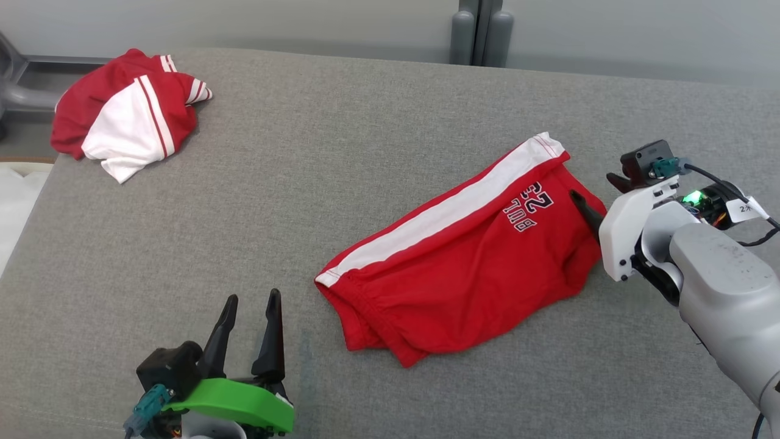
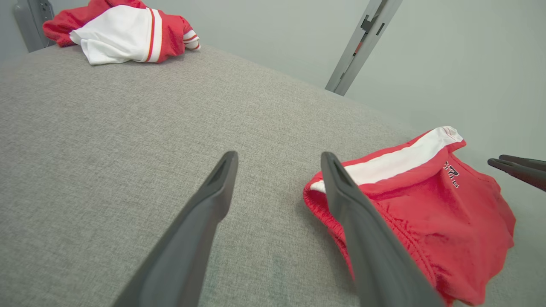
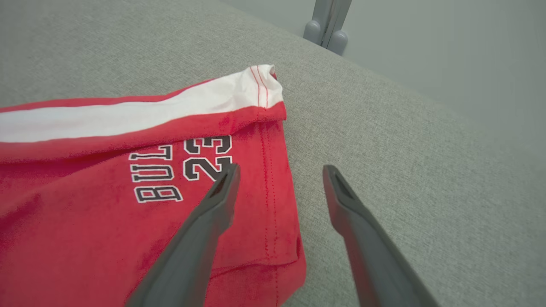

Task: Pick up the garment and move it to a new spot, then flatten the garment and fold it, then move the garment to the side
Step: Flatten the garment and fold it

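Nearest the head camera, the left gripper stands with its fingers spread wide and nothing between them, its body cut off by the frame's bottom edge. Just to its right, the folded red garment lies mid-counter. A fold swallows part of its lettering, so only "BUL" and "23" read. The right gripper is likewise wide open and empty, straddling the garment's right edge; whether it touches is unclear. A crumpled red-and-white cloth sits at the far left corner.
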Controlling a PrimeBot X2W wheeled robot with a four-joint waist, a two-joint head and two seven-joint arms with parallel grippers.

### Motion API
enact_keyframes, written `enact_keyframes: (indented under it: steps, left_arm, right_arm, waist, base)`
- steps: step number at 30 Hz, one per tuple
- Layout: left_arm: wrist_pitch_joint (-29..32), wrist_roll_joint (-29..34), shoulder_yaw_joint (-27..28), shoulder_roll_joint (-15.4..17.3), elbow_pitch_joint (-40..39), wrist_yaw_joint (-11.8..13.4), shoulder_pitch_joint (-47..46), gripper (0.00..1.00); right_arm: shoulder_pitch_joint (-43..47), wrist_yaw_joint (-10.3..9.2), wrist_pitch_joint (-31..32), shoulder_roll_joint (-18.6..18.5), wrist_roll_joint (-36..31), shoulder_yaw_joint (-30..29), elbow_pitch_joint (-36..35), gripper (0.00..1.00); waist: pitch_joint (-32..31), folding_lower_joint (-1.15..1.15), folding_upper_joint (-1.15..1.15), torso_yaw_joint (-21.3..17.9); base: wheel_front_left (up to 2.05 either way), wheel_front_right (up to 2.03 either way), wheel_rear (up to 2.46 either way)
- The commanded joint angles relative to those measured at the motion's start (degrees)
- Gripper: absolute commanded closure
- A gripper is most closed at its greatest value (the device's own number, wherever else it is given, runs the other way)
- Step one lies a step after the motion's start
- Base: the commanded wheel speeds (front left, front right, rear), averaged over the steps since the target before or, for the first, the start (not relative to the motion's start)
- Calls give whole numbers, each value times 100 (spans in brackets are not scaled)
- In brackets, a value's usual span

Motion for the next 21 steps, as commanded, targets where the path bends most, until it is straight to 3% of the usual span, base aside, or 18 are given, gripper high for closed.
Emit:
enact_keyframes:
  steps: [1, 13, 14, 16, 20, 21]
  left_arm:
    - [-2, 88, 49, -13, -32, 18, 81, 0]
    - [-2, 314, 292, -146, -76, -78, 100, 0]
    - [-2, 336, 311, -156, -75, -87, 97, 0]
    - [-2, 367, 362, -175, -76, -109, 83, 0]
    - [-2, 485, 437, -208, -90, -161, 0, 0]
    - [-2, 527, 450, -214, -92, -186, -36, 0]
  right_arm:
    - [94, -8, 69, -39, 82, 50, 60, 0]
    - [271, -8, 615, 69, 527, 309, 452, 0]
    - [298, -7, 672, 76, 567, 330, 451, 7]
    - [329, -7, 727, 89, 653, 371, 430, 55]
    - [301, -7, 514, 111, 782, 365, 364, 100]
    - [270, -7, 394, 124, 805, 343, 361, 100]
  waist:
    - [51, 0, 0, 49]
    - [191, 0, 0, 205]
    - [189, 0, 0, 202]
    - [185, 0, 0, 186]
    - [177, 0, 0, 117]
    - [169, 0, 0, 86]
  base:
    - [0, 0, 0]
    - [0, 0, 0]
    - [0, 0, 0]
    - [0, 0, 0]
    - [0, 0, 0]
    - [0, 0, 0]
